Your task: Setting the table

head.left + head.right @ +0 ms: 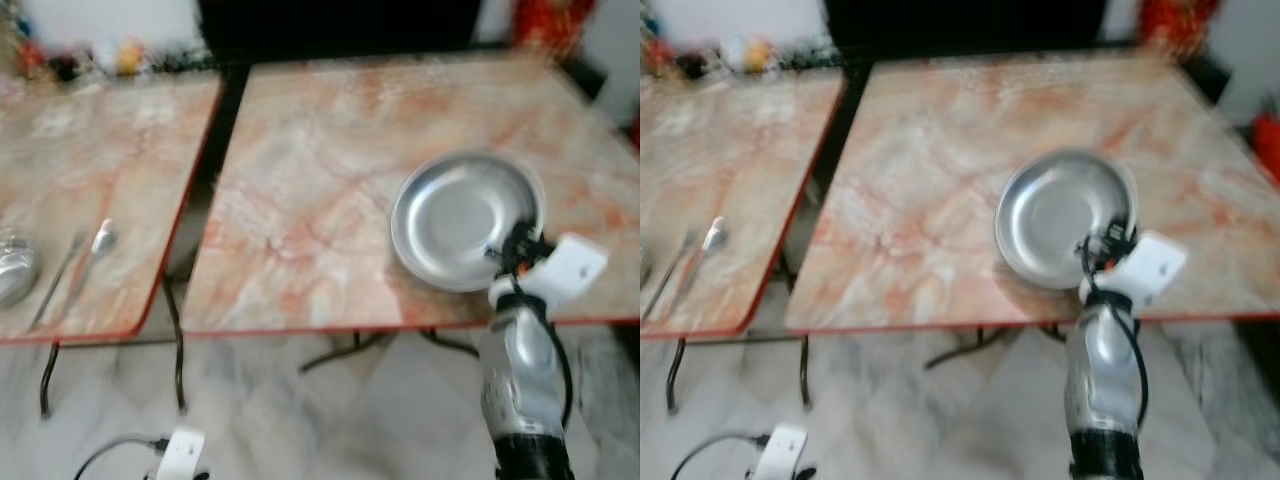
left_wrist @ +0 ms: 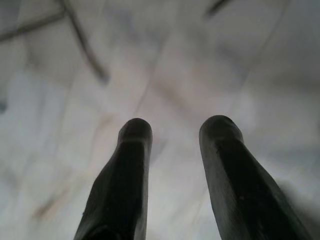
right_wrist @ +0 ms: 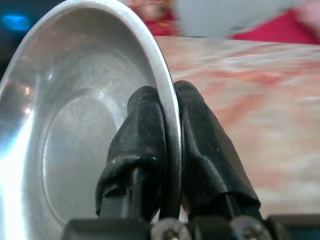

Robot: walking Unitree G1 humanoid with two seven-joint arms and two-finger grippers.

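While my left gripper (image 2: pixel 175 135) hangs idle over the pale floor with its fingers spread, my right gripper (image 3: pixel 167 107) pinches the near rim of the steel plate (image 1: pixel 455 215), one finger on each side. That plate sits near the front right edge of the marble table (image 1: pixel 330 170). Farther left, a second table (image 1: pixel 90 160) holds a spoon (image 1: pixel 97 245) (blurred).

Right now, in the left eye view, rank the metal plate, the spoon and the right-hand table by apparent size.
1. Right-hand table
2. Metal plate, its rim pinched by the right gripper
3. Spoon on the left table, blurred but clearly smallest
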